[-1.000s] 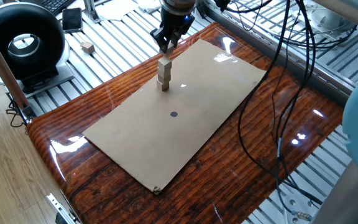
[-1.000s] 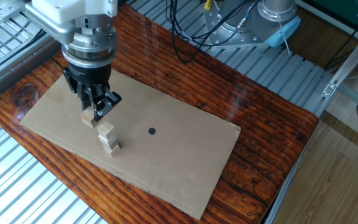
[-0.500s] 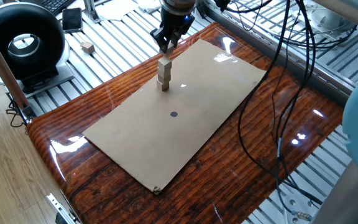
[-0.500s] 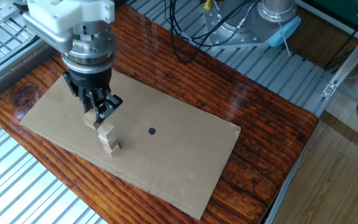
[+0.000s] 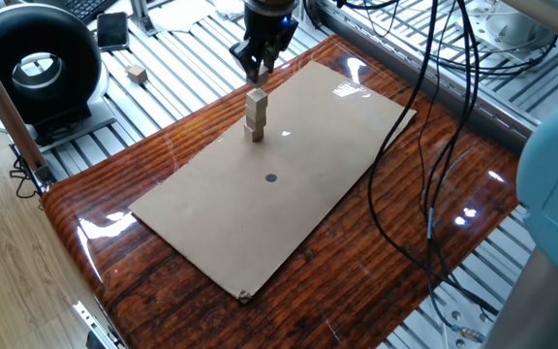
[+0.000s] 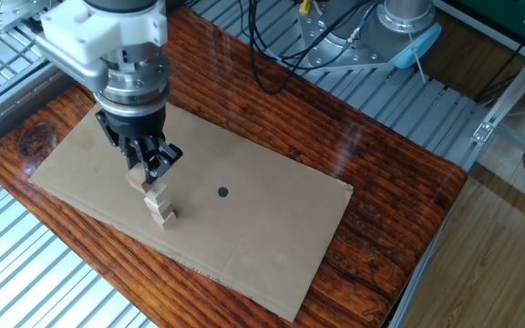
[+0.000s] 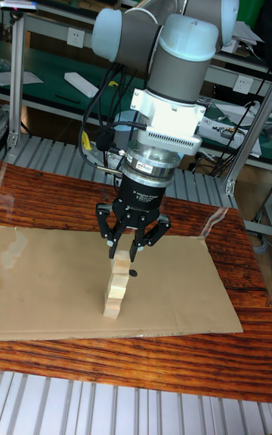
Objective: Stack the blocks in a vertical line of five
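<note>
A short stack of tan wooden blocks [image 6: 159,204] stands on the left part of the cardboard sheet [image 6: 262,228]. In the one fixed view the stack [image 5: 256,116] is at the sheet's far side, and in the tall view the stack [image 7: 115,293] leans slightly. My gripper [image 6: 146,168] hangs right over it, shut on one more block [image 6: 135,177]. This held block [image 7: 121,259] sits at the stack's top; I cannot tell if it touches. In the one fixed view the gripper [image 5: 260,70] hides only part of the held block. A loose tan cube [image 5: 137,73] lies off the table on the metal slats.
A black dot [image 6: 223,192] marks the middle of the cardboard. The sheet lies on a glossy wooden tabletop [image 5: 163,291] ringed by metal slats. Black cables [image 5: 424,145] hang over the right side, and a round black device [image 5: 35,68] stands at the far left.
The gripper with its block has shifted a little toward the stack, coming in over its top. The stack itself has not moved.
</note>
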You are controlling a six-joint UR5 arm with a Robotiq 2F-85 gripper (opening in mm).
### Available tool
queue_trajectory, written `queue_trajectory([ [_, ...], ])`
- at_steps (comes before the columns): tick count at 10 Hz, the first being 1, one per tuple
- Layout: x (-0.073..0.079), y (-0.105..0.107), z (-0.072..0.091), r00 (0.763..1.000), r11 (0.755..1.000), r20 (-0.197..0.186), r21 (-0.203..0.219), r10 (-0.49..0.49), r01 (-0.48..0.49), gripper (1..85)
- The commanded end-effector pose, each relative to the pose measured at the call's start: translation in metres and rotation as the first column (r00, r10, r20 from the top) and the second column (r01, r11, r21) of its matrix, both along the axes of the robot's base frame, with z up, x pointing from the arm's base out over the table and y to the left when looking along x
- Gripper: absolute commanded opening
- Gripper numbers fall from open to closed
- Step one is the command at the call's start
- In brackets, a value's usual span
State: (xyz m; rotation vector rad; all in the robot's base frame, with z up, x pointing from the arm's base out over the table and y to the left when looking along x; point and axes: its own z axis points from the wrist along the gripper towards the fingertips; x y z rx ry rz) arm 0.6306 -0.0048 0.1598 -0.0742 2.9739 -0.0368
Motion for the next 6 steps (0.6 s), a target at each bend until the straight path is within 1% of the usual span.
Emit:
queue_trajectory([
  [1,-0.0042,0.0020,-0.0033,1.000,1.000,-0.022,0.011,0.009,-0.009,1.0],
  [3,-0.0049,0.0020,-0.0037,1.000,1.000,-0.026,0.009,0.015,-0.015,1.0],
  [6,-0.0049,0.0063,-0.0043,1.000,1.000,-0.024,0.020,0.003,-0.002,1.0],
])
